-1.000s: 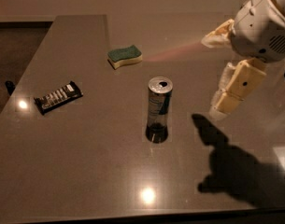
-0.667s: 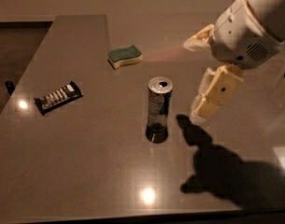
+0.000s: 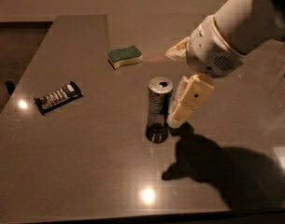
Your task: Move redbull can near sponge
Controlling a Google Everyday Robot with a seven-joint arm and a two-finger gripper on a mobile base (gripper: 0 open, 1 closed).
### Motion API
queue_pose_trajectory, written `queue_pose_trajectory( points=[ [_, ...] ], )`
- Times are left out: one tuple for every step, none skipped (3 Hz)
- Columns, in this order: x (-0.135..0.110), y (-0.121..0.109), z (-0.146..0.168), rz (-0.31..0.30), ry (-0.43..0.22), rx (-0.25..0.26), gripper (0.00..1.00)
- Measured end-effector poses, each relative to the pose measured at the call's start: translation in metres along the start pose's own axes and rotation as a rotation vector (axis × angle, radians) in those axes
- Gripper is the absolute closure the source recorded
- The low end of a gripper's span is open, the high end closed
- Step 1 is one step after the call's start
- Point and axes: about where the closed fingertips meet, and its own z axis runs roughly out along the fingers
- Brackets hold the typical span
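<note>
Camera view | we see can (image 3: 158,107) upright, well apart from sponge (image 3: 125,56) | gripper (image 3: 174,86) beside can, jaws apart, holding nothing | grasp and move left to do

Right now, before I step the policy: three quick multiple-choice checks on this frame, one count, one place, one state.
1. Loose things on the table?
A. two
B. three
C. five

2. The hand is:
A. close beside the redbull can
B. down at the table's near edge
C. past the table's far-left corner

3. The redbull can is:
A. upright
B. on its side
C. lifted off the table

Answers:
1 B: the redbull can, the sponge and the snack-bar wrapper are all that lie there.
2 A: the hand hangs open at the can's image-right side, holding nothing.
3 A: it stands on its base with the silver top facing up.
</note>
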Motion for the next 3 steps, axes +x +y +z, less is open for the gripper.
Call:
queue_pose_trajectory(
  points=[
    [-0.001, 0.000, 0.018, 0.007, -0.001, -0.035, 0.00],
    [-0.005, 0.002, 0.032, 0.006, -0.004, -0.067, 0.00],
    [-0.005, -0.001, 0.040, 0.019, -0.002, -0.090, 0.18]
  ],
)
